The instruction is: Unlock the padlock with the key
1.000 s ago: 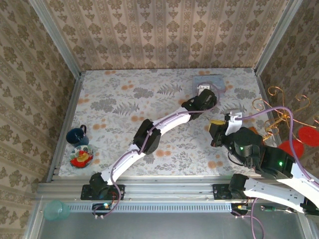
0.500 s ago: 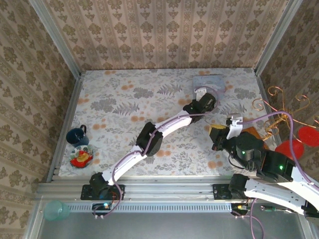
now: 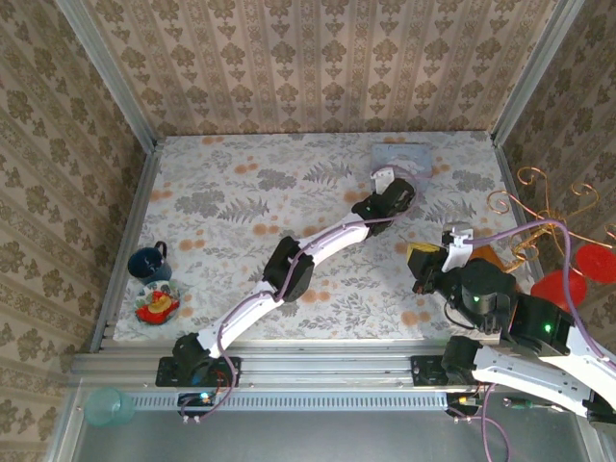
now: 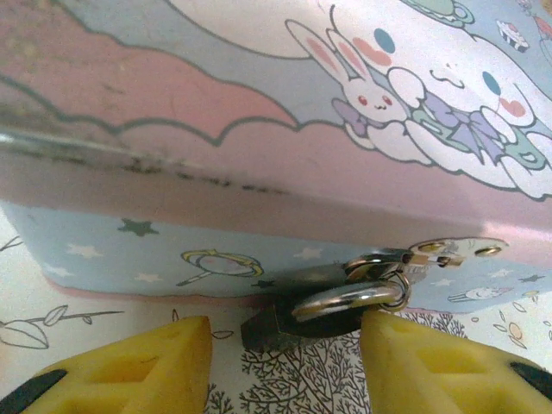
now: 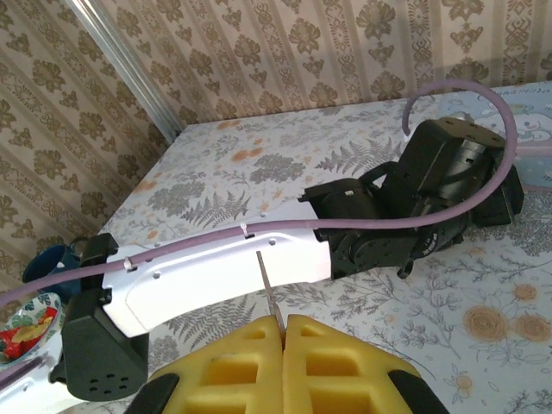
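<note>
The padlock [image 4: 289,328] hangs by its silver shackle from the hasp [image 4: 453,250] on the front wall of the pale blue tin [image 4: 216,250]. Its black body lies low against the tin's bottom edge, right at the flowered table [image 3: 231,241]. The left gripper [image 4: 285,366] is spread around it. One yellow finger stands clear to the side, and the other is right against the shackle; whether it touches cannot be told. From above, the tin [image 3: 402,154] sits at the far side of the table, just beyond this gripper [image 3: 385,181]. Well apart, nearer the right edge, the right gripper [image 5: 283,323] is pressed together, pinching the key [image 5: 267,289], whose thin blade sticks up from between its pads.
</note>
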Controlling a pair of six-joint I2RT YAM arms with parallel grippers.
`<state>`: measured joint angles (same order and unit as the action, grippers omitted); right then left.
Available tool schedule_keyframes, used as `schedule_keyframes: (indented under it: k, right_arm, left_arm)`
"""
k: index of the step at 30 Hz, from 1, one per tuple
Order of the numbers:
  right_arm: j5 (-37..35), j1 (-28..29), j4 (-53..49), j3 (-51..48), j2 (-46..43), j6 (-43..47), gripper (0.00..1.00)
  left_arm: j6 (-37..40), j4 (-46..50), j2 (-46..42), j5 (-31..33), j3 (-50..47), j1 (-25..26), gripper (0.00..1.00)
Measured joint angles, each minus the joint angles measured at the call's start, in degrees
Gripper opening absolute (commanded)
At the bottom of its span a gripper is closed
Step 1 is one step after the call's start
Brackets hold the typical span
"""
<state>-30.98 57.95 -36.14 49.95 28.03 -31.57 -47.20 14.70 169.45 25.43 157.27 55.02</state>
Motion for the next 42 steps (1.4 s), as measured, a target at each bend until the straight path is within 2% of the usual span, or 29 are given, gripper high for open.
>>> schedule_keyframes:
  k: [6, 13, 15, 19, 26, 32, 35, 42]
  right_arm:
    - [0.0, 0.0, 0.0, -0.55, 0.04, 0.0, 0.0]
    - [0.02, 0.0, 0.02, -0.83, 0.04, 0.0, 0.0]
    - [0.0, 0.0, -0.04, -0.96, 0.07, 0.02, 0.0]
    - [0.0, 0.0, -0.04, -0.96, 0.07, 0.02, 0.0]
    - [0.0, 0.0, 0.04, -1.99, 0.09, 0.02, 0.0]
    - [0.0, -0.04, 0.02, -2.45, 0.07, 0.02, 0.0]
    - [0.0, -0.04, 0.02, -2.45, 0.07, 0.0, 0.0]
    - [0.0, -0.04, -0.09, -2.45, -0.11, -0.42, 0.0]
  left_arm:
    - [-0.98, -0.2, -0.83, -0.57, -1.6, -1.29, 0.37]
    - [-0.68, -2.36, -1.18, -2.01, -3.06, -2.73, 0.33]
    - [0.37, -3.19, -1.18, -2.54, -3.32, -2.97, 0.36]
    - [3.65, -4.33, -1.51, -3.5, -3.93, -3.26, 0.51]
    - [6.8, -3.13, -2.36, -6.43, -4.42, -5.33, 0.55]
    - [6.93, -1.57, -2.19, -10.4, -2.89, -7.1, 0.46]
    - [6.58, -1.62, -2.03, -11.76, -2.45, -7.56, 0.36]
    - [8.02, -6.29, -1.11, -13.73, -2.45, -7.82, 0.21]
